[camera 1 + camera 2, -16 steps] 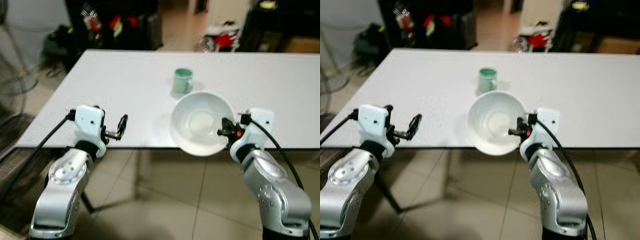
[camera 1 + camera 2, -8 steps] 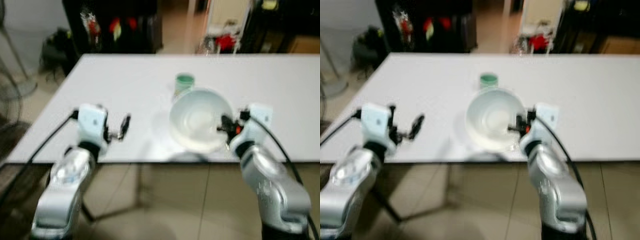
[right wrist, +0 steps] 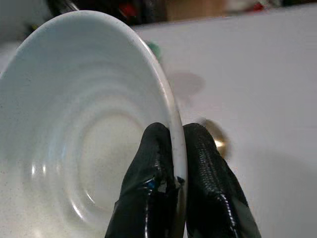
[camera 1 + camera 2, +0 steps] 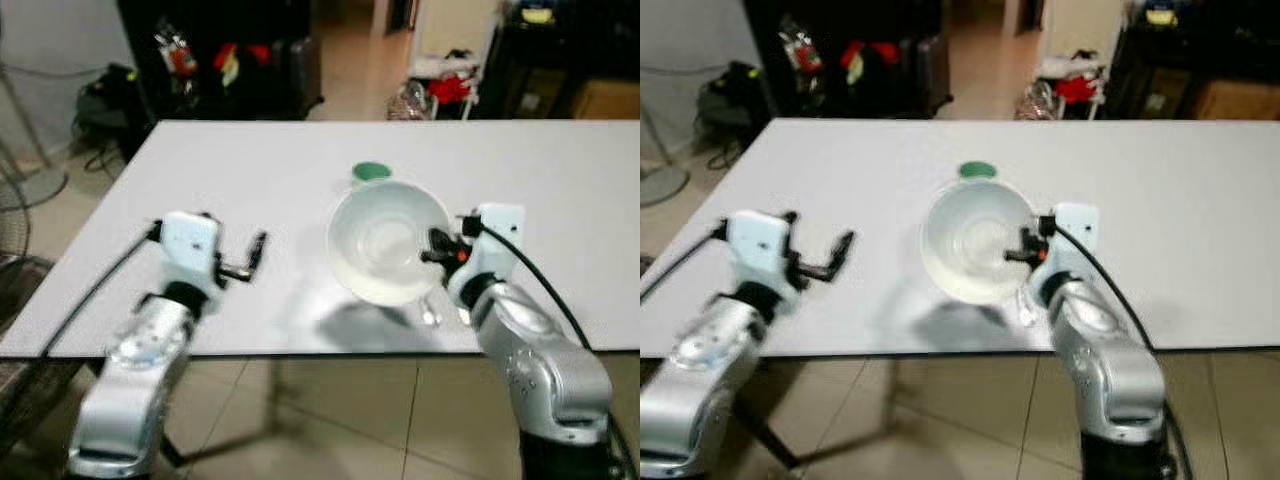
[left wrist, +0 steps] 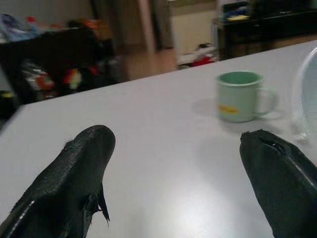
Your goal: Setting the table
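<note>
Now | right gripper (image 4: 432, 250) holds bowl (image 4: 385, 240) over table (image 4: 230, 170)

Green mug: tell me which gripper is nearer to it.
Right. The right gripper holds the bowl by its rim just in front of the mug. The left gripper hovers open over the table, farther off to the mug's left.
</note>
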You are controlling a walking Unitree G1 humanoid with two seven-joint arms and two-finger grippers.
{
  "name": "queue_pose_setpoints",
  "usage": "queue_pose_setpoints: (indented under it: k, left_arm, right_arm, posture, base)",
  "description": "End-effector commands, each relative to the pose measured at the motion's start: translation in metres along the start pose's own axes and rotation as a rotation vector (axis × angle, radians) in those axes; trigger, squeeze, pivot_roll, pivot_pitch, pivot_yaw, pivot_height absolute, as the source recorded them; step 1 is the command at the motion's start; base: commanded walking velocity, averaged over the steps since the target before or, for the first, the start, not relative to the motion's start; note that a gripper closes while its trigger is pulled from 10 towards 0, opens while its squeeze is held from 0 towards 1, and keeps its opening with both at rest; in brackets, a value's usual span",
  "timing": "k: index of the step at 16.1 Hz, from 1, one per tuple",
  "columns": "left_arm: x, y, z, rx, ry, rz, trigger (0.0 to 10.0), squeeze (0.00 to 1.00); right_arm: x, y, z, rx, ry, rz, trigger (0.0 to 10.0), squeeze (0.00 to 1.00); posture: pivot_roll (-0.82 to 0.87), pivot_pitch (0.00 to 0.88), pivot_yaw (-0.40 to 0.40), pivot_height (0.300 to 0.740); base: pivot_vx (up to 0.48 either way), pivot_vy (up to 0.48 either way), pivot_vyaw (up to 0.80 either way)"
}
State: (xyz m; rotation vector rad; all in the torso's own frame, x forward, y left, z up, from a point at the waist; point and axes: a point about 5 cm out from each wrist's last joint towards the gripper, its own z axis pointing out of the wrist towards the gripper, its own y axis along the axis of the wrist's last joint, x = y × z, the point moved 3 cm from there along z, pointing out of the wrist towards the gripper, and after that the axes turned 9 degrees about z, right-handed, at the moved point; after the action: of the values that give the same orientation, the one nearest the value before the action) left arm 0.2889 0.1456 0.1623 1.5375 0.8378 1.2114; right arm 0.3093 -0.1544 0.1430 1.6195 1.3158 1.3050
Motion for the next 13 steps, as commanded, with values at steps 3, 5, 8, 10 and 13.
queue_pose_setpoints:
  k: [3,5,8,10,13]
  left_arm:
    - [0.013,-0.002,-0.003,0.015,0.011,0.044,10.0,0.0]
    - [0.015,-0.004,-0.005,0.032,-0.038,0.066,10.0,0.0]
    - [0.005,-0.005,-0.012,0.033,-0.209,0.092,10.0,0.0]
    - [0.004,-0.006,-0.016,0.047,-0.273,0.089,10.0,0.0]
    - [0.003,-0.005,-0.022,0.048,-0.333,0.082,10.0,0.0]
  right_arm:
    - [0.02,-0.001,0.017,0.081,0.087,0.031,10.0,0.0]
    - [0.021,-0.011,0.031,0.182,0.1,0.041,10.0,0.0]
    - [0.03,-0.024,0.05,0.349,0.143,0.053,10.0,0.0]
    - [0.03,-0.023,0.06,0.386,0.127,0.124,10.0,0.0]
    - [0.03,-0.022,0.067,0.433,0.121,0.163,10.0,0.0]
  posture:
    - [-0.13,0.005,0.015,0.74]
    - [-0.12,0.001,0.027,0.74]
    - [-0.12,0.0,0.039,0.74]
    - [-0.11,0.0,0.04,0.74]
    - [-0.1,0.0,0.037,0.74]
  base:
    - [0.094,0.0,0.0]
    - [0.0,0.0,0.0]
    - [0.0,0.0,0.0]
    - [0.0,0.0,0.0]
    - [0.0,0.0,0.0]
